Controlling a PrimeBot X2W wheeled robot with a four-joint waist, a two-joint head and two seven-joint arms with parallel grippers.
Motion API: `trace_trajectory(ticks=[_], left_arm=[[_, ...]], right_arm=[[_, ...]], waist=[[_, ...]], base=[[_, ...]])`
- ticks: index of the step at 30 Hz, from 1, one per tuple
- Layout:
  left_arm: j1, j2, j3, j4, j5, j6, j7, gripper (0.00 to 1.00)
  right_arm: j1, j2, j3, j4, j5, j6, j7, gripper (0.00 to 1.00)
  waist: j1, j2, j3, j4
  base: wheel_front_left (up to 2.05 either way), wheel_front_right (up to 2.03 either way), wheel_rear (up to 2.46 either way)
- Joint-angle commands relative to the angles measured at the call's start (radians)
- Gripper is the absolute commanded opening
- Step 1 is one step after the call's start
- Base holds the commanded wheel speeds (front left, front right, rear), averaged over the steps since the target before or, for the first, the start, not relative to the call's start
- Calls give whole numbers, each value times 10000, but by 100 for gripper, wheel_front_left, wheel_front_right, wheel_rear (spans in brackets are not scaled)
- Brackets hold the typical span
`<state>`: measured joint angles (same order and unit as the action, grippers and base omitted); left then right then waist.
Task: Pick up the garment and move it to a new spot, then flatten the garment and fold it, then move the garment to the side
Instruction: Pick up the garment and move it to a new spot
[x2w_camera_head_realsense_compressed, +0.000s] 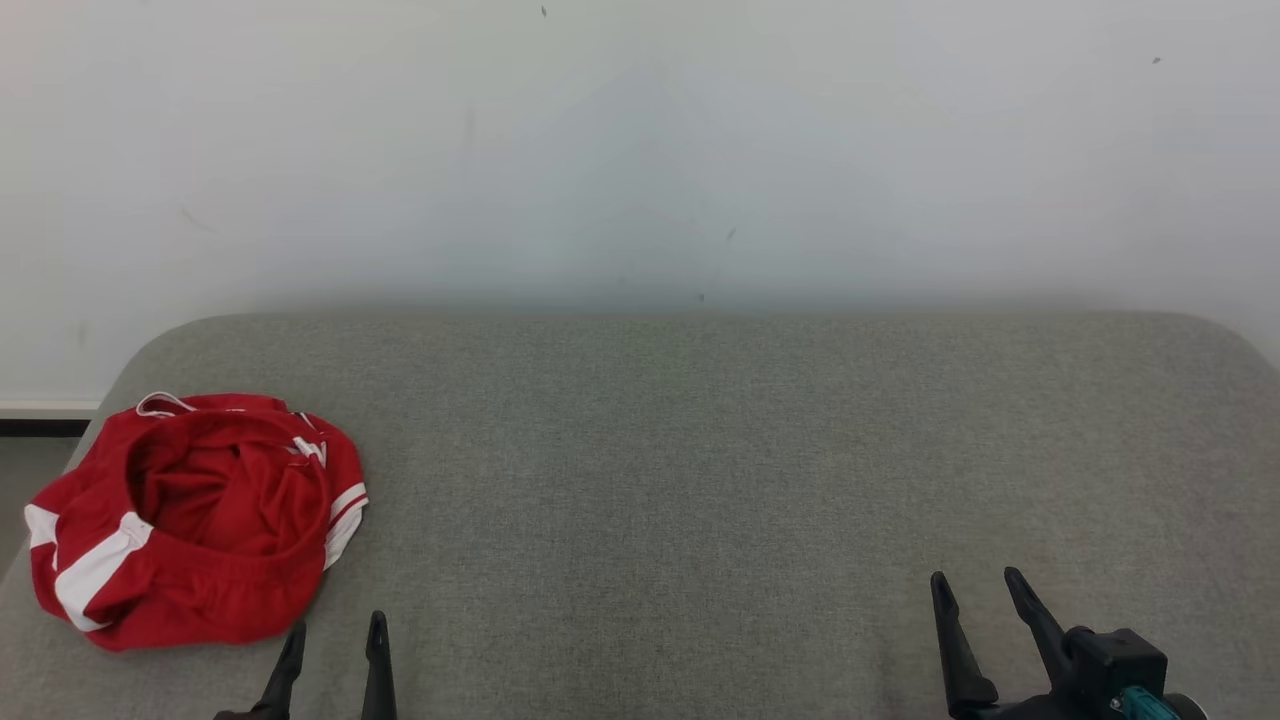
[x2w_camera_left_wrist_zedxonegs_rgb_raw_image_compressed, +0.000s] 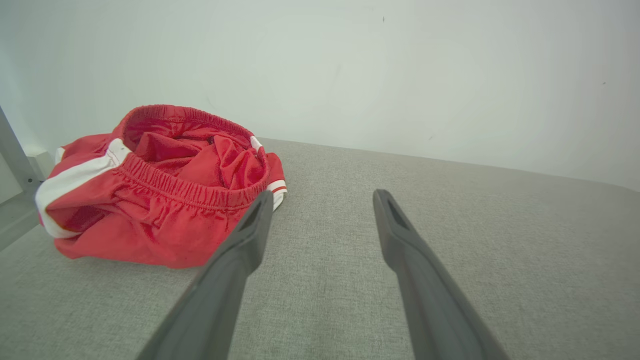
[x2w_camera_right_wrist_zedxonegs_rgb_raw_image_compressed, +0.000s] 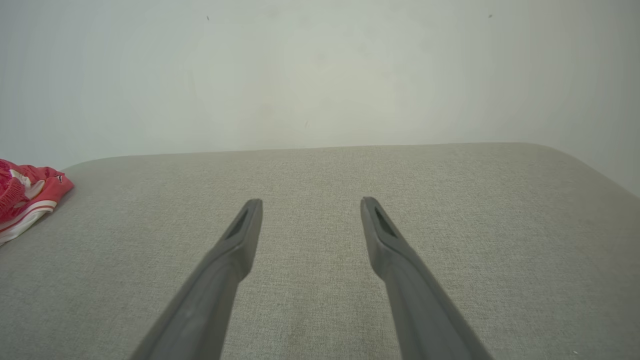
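Nothing seems done yet: the crumpled red white-striped cloth garment (x2w_camera_head_realsense_compressed: 200, 520) lies unlifted on the grey fabric surface (x2w_camera_head_realsense_compressed: 700, 480), left end effector (x2w_camera_head_realsense_compressed: 337, 623) and right end effector (x2w_camera_head_realsense_compressed: 975, 576) both released, empty.

One garment (x2w_camera_head_realsense_compressed: 200, 520), one surface (x2w_camera_head_realsense_compressed: 680, 450), one left gripper (x2w_camera_head_realsense_compressed: 337, 622), one right gripper (x2w_camera_head_realsense_compressed: 975, 576)

Cut off and tucked away
The left pincer (x2w_camera_head_realsense_compressed: 337, 622) shows just two tips at the head view's bottom edge; the right pincer (x2w_camera_head_realsense_compressed: 975, 576) loses its base there. The right wrist view's left edge cuts the red garment (x2w_camera_right_wrist_zedxonegs_rgb_raw_image_compressed: 25, 197), and its bunched folds hide its shape.
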<state>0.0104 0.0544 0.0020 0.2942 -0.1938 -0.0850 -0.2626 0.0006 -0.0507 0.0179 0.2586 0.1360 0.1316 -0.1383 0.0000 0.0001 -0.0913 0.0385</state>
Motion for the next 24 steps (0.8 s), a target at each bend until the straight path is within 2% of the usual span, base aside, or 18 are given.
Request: trace_trajectory(ticks=[1,14,24], left_arm=[[-71,-22,1,-36,-1,8,-35,100],[219,-15,39,-86,205,44,-35,100],[366,189,192,15,273,76,-35,100]], right_arm=[[96,4,2,10,-66,-17,-49,100],[244,4,174,109,73,-17,-115,100],[297,4,384,366,347,-17,-332,100]], waist=[[0,-1,-22,161],[0,-1,-128,1533],[0,-1,-318,3338]], base=[[0,0,0],[0,0,0],[0,0,0]])
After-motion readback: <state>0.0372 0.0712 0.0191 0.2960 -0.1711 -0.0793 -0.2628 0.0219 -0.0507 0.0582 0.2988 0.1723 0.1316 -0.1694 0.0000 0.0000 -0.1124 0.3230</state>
